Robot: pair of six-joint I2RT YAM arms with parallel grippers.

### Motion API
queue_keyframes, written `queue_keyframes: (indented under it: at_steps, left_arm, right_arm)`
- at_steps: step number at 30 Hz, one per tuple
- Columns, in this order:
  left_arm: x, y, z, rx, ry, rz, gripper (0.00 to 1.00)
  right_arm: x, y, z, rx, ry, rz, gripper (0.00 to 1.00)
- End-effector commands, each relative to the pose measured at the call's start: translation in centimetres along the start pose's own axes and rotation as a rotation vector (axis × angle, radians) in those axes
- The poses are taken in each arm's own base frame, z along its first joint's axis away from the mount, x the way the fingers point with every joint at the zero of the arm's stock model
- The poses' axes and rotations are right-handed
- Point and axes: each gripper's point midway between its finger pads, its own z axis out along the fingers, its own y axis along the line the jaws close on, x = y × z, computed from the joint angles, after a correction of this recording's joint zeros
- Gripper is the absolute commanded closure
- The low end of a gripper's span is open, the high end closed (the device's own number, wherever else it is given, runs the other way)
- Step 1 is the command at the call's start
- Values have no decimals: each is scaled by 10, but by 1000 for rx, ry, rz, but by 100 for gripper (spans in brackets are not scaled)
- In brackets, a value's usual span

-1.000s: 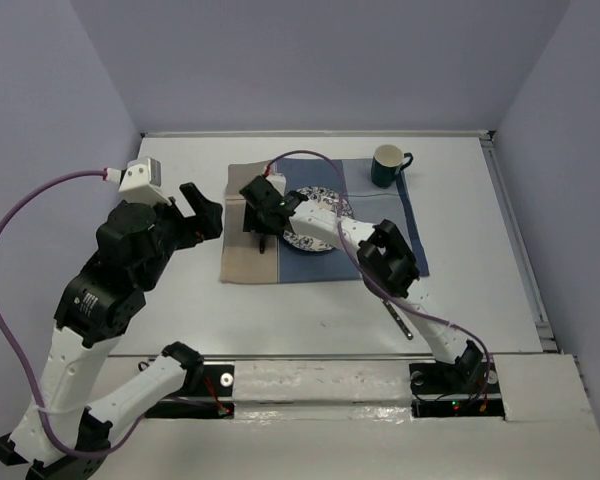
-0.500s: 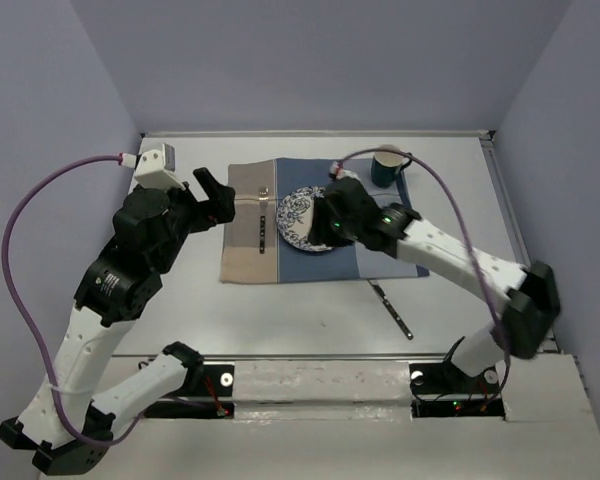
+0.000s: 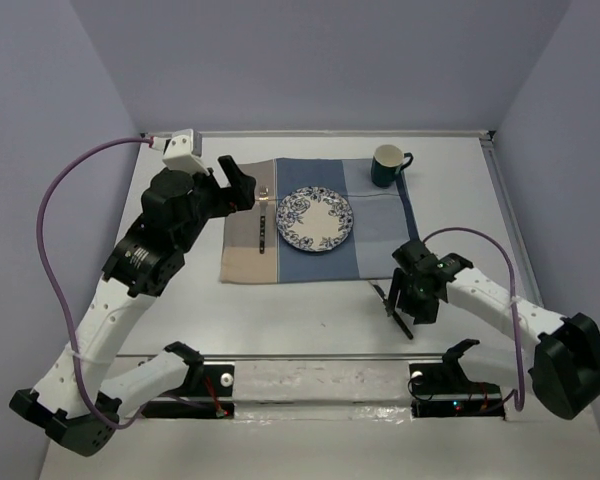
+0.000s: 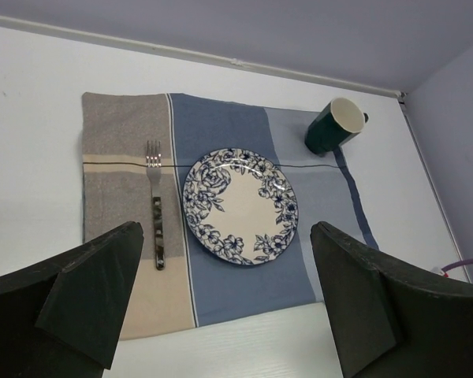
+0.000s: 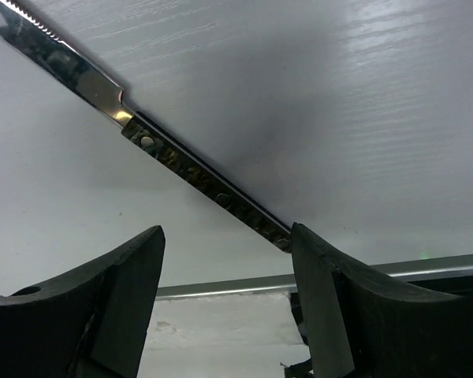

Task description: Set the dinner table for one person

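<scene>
**A:** Big swing from the right arm! A second ago it was stretched over the beige strip of the placemat (image 4: 229, 291), where the fork (image 4: 155, 216) now lies. Now the right gripper (image 5: 227, 231) hangs low over the knife (image 5: 197, 177), near the front edge of the dinner table (image 3: 310, 315).

**B:** Its fingers are spread wide, one on either side of the handle, with nothing pinched. The knife lies flat on the bare white top, off the cloth and just past its near hem.

**A:** And the other side?

**B:** The left gripper (image 3: 238, 183) has crept up toward the mat's far-left corner. It's spread too, empty, looking down on the setting.

**A:** So the fork looks settled: left of the plate (image 4: 240, 206), tines pointing away. The mug (image 4: 333, 127) sits at the mat's far-right corner.

**B:** Which leaves the knife, I'd say. It's thin, flat and shiny, so the pinch has to come in low on that handle, or it could skid away. The open blue strip right of the plate looks like its spot.
</scene>
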Motion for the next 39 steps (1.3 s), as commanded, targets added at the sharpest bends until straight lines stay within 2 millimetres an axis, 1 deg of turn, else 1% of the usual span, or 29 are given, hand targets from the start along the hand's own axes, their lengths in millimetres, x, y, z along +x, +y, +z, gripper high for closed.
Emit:
queue_keyframes:
  at_steps: [1, 4, 7, 9, 11, 12, 13, 15, 16, 18, 19, 20, 21, 22, 23, 24, 25, 27, 28, 30, 31, 32, 33, 34, 35, 36, 37, 38, 39]
  left_arm:
    - [-11, -13, 4, 61, -45, -3, 1]
    - [-9, -11, 4, 57, -48, -2, 1]
    - [-6, -10, 5, 56, -48, -5, 1]
    - [-7, -10, 4, 59, -54, -7, 1]
    - [-8, -11, 3, 68, -59, -12, 1]
    - [-7, -12, 4, 74, -58, -13, 1]
    - [-7, -12, 4, 75, -59, -15, 1]
    - [-6, -14, 6, 81, -61, -21, 1]
    - [-5, -14, 7, 84, -58, -22, 1]
    - [-3, -13, 9, 81, -56, -24, 1]
    - [-2, -13, 9, 82, -55, -27, 1]
    - [0, -13, 10, 81, -51, -26, 1]
    - [3, -12, 11, 79, -44, -24, 1]
    - [4, -11, 12, 76, -42, -24, 1]
    - [6, -11, 13, 75, -36, -22, 1]
    - [7, -10, 13, 69, -32, -18, 1]
    - [7, -8, 14, 61, -30, -9, 1]
    - [7, -6, 15, 50, -28, 6, 1]
    - [7, -3, 16, 35, -31, 16, 1]
    - [6, 0, 15, 18, -32, 42, 1]
    - [5, 1, 16, 10, -36, 48, 1]
    - [3, 2, 17, 9, -39, 61, 1]
    - [2, 1, 19, 10, -37, 69, 1]
    - [1, -1, 19, 18, -37, 73, 1]
    - [0, -2, 19, 21, -36, 77, 1]
    - [-4, -4, 18, 24, -36, 83, 1]
    - [-7, -5, 16, 25, -39, 83, 1]
    - [-9, -4, 14, 20, -44, 83, 1]
    - [-9, -3, 13, 16, -48, 83, 1]
  right_arm:
    - [-3, 22, 9, -65, 40, -24, 30]
    - [-1, 23, 16, -57, 67, -67, 34]
    - [3, 27, 28, -41, 126, -103, 39]
    - [2, 28, 31, -33, 134, -121, 41]
    - [3, 32, 31, -44, 154, -141, 51]
    - [4, 32, 31, -47, 163, -145, 51]
    - [7, 30, 31, -46, 179, -149, 61]
    - [14, 30, 28, -61, 206, -152, 69]
    - [21, 29, 26, -68, 236, -151, 77]
    - [28, 25, 21, -75, 259, -146, 88]
    - [33, 27, 11, -104, 274, -137, 98]
    - [34, 29, 3, -120, 280, -133, 100]
    - [36, 30, -5, -140, 288, -129, 100]
    - [42, 31, -22, -177, 308, -135, 100]
    - [45, 31, -32, -195, 321, -143, 100]
    - [42, 39, -49, -240, 317, -163, 100]
    - [51, 35, -70, -257, 364, -167, 100]
    - [50, 37, -94, -285, 366, -188, 100]
    - [42, 42, -118, -312, 340, -198, 100]
    - [25, 52, -133, -326, 278, -217, 100]
    - [4, 62, -147, -348, 191, -256, 100]
    - [-11, 73, -140, -333, 174, -280, 100]
    - [-25, 77, -135, -319, 129, -349, 100]
    - [-38, 82, -129, -295, 98, -376, 100]
    - [-58, 95, -137, -299, 40, -394, 100]
    - [-70, 101, -131, -264, 38, -414, 100]
    - [-87, 115, -152, -301, -26, -412, 100]
    - [-84, 115, -150, -301, -7, -419, 100]
    - [-94, 126, -170, -353, -56, -429, 100]
